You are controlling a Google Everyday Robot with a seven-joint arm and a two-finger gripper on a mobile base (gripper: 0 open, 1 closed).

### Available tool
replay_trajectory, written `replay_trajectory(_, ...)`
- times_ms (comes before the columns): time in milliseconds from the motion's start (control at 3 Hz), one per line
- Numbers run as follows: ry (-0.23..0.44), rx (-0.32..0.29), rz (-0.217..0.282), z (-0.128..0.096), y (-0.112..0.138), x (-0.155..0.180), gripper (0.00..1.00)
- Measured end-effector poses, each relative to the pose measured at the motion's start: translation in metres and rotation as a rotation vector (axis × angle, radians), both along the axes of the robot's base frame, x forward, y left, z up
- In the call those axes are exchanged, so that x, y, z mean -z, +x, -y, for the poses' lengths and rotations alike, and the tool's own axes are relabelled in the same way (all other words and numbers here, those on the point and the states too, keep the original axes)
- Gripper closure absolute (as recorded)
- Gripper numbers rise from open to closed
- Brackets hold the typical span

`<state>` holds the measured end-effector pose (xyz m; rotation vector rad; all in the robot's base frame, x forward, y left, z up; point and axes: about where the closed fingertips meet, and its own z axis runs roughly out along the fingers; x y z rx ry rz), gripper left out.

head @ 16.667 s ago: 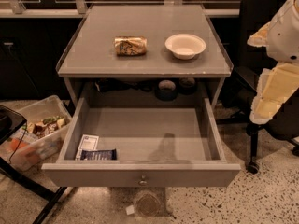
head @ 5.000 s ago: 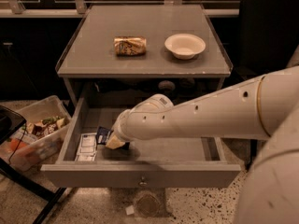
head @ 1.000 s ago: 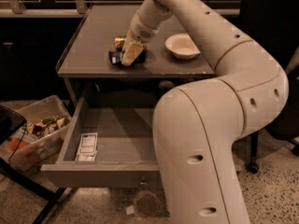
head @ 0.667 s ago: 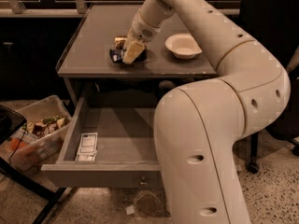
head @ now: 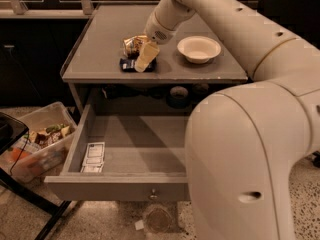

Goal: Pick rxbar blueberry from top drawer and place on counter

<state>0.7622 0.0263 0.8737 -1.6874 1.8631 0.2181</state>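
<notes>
The rxbar blueberry [head: 128,64], a dark navy bar, lies flat on the counter [head: 100,49] near its front edge, just in front of a crushed gold-tan can [head: 133,44]. My gripper [head: 143,58] reaches down from the white arm and sits right over the bar's right end, covering part of it. The top drawer [head: 120,188] is pulled fully open below, and its knob [head: 153,194] faces the camera. A white flat packet [head: 93,157] lies at the drawer's front left.
A white bowl [head: 199,49] stands on the counter to the right of the gripper. A clear plastic bin [head: 37,146] of mixed items sits on the floor to the left of the drawer. My arm's large white link fills the right foreground.
The blue bar has gone from the drawer's front left to the counter, carried by my gripper. Over the last second the gripper has shifted above the bar.
</notes>
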Motion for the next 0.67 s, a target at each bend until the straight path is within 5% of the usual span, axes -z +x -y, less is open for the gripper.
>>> replay_trajectory(333, 0.020, 0.092, 0.051, 0.009, -0.010, -0.001, 0.00)
replay_trajectory(667, 0.001, 0.093, 0.012, 0.008, -0.018, 0.030, 0.00)
